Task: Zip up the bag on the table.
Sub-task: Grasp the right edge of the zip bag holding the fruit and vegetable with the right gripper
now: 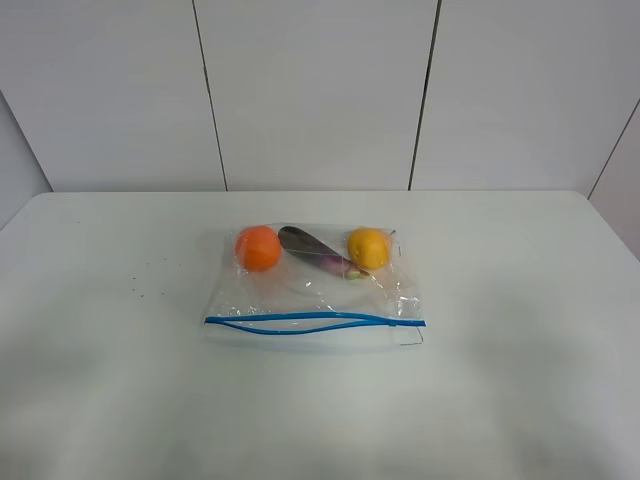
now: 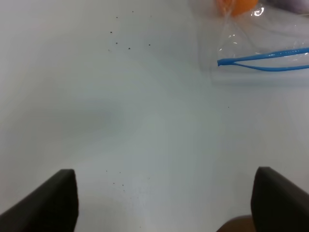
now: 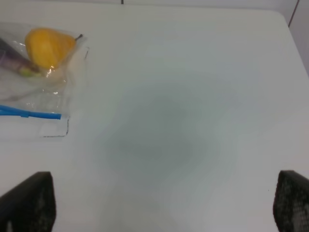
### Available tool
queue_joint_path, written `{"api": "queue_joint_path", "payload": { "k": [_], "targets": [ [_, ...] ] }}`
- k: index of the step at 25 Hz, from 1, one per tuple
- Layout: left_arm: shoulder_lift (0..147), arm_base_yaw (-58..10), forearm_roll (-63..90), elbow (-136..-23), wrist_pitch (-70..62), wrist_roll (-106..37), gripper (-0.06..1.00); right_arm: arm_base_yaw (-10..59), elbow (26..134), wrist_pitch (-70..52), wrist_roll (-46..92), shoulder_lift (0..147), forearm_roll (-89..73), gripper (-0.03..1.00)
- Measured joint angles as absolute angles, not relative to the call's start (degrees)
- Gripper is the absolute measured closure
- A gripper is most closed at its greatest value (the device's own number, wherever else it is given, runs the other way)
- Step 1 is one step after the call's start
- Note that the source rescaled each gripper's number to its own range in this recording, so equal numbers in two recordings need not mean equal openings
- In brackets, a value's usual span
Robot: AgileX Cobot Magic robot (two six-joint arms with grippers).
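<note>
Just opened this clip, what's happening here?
Nothing is being handled yet. The bag lies flat on the table with an orange, an eggplant and a yellow fruit inside. Its blue zipper strip is parted along much of its length, so it is not zipped. The left gripper and right gripper hover over bare table off either end of the bag, jaws wide apart, touching nothing.

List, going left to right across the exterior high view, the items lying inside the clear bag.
orange fruit → purple eggplant → yellow fruit, all inside the bag.
</note>
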State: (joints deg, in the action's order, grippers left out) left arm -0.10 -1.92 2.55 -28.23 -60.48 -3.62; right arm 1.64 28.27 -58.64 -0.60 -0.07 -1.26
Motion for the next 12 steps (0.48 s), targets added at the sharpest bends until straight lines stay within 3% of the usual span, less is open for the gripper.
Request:
{"api": "queue_joint_path", "payload": {
  "k": [8, 12],
  "targets": [
    [-0.1, -1.92, 2.55, -28.23, -60.48, -3.62, -0.06, 1.64, 28.27, -58.64, -0.6, 1.43, -1.16, -0.03],
    [-0.1, -1.92, 2.55, -28.23, -60.48, -3.62, -0.06, 1.64, 32.04, -58.77, -0.6, 9.43, -1.1, -0.03]
  ]
}}
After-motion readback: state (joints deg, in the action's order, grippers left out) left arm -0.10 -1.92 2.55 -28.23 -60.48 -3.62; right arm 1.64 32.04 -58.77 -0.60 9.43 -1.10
